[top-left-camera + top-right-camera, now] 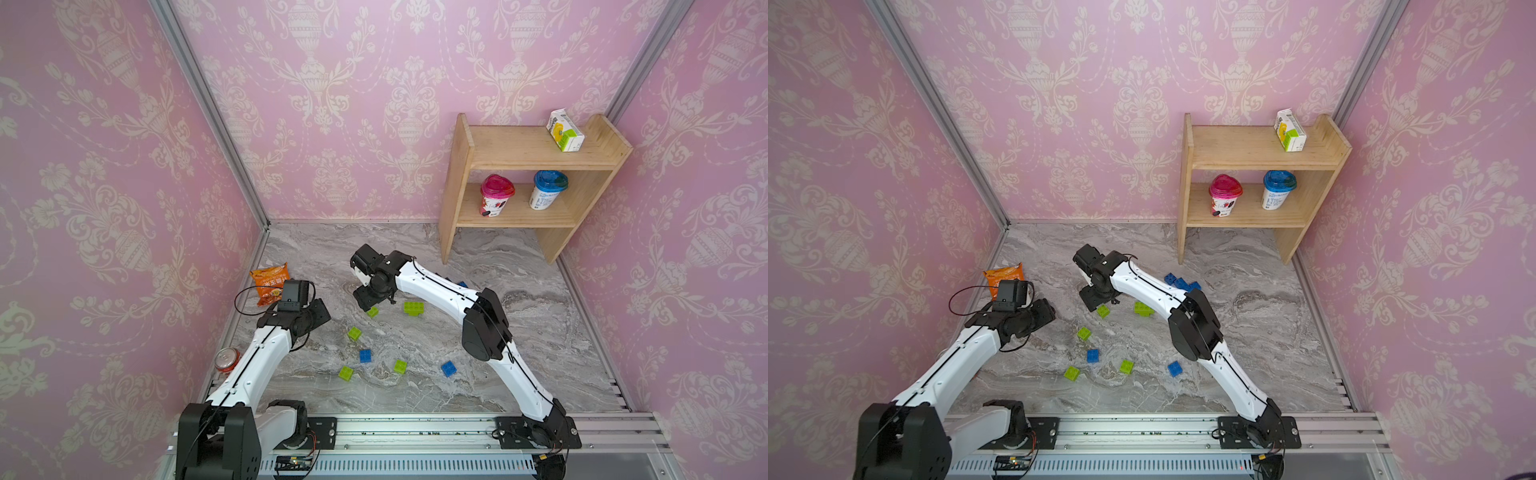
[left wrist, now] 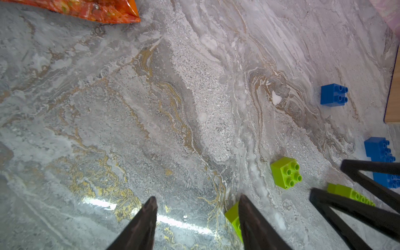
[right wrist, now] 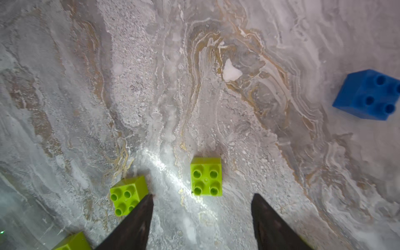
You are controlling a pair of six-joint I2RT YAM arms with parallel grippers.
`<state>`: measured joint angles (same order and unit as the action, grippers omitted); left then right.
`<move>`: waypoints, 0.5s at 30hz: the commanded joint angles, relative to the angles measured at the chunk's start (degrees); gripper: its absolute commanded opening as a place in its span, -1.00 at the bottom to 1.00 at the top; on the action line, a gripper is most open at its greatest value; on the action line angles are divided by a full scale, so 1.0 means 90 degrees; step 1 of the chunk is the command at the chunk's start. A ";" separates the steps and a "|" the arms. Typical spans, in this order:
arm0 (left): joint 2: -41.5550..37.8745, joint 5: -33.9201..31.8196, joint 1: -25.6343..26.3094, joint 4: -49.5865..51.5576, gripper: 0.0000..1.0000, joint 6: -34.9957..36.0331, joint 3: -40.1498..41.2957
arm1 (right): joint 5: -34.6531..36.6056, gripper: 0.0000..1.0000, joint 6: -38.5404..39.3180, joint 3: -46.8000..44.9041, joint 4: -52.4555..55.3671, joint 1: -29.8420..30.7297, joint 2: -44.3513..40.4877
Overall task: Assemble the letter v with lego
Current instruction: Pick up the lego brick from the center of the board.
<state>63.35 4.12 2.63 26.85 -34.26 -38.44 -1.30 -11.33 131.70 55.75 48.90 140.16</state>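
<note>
Step in hand (judged): later pick, some green bricks joined, V not finished yet.
Lego (image 1: 365,355): mostly loose, scattered mid-surface (image 1: 540,332), green and blue mixed.
Right tool (image 3: 203,195): fingers apart, empty, poised over single green brick (image 3: 206,176) lying just ahead of tips.
Left tool (image 2: 197,199): fingers apart, empty, another green brick (image 2: 231,216) beside one finger.
Next move calls for: lower right tool, straddle brick squarely, close.
Hidden: blue cluster (image 1: 1181,283) partly behind right arm (image 1: 1150,286). Tool tips unseen in both top views. Tip-to-surface clearance several centimetres.

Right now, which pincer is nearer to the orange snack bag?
Left. The left pincer hangs close beside the orange snack bag. The right pincer is farther off, beyond the left one, next to a lime green brick.
</note>
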 commanded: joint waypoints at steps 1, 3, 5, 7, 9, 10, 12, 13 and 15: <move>-0.0325 -0.0263 0.0071 0.0346 0.22 -0.0228 0.0087 | 0.0004 0.44 0.0175 0.0369 0.0497 0.0042 0.0286; -0.0415 -0.0302 0.0088 0.0391 0.21 -0.0219 0.0100 | 0.0008 0.39 0.0166 0.0348 0.0514 0.0035 0.0405; -0.0433 -0.0263 0.0122 0.0372 0.21 -0.0219 0.0102 | -0.0041 0.34 0.0155 0.0335 0.0500 0.0038 0.0506; -0.0409 -0.0262 0.0188 0.0341 0.21 -0.0237 0.0115 | -0.0085 0.26 0.0132 0.0316 0.0485 0.0040 0.0592; -0.0390 -0.0318 0.0295 0.0346 0.21 -0.0255 0.0111 | -0.0052 0.11 0.0085 0.0243 0.0430 0.0046 0.0590; -0.0380 -0.0361 0.0352 0.0353 0.21 -0.0273 0.0111 | -0.0036 0.01 0.0076 0.0193 0.0392 0.0052 0.0549; -0.0379 -0.0436 0.0475 0.0389 0.21 -0.0315 0.0108 | 0.0040 -0.24 0.0040 0.0095 0.0332 0.0048 0.0405; -0.0379 -0.0467 0.0552 0.0395 0.21 -0.0347 0.0106 | 0.0062 -0.30 0.0029 0.0037 0.0291 0.0045 0.0311; -0.0378 -0.0520 0.0786 0.0394 0.22 -0.0490 0.0106 | 0.0135 -0.44 -0.0050 -0.0162 0.0142 0.0046 -0.0028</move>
<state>60.01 1.65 7.64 28.56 -36.38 -38.09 -1.34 -10.72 131.92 57.82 48.90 144.42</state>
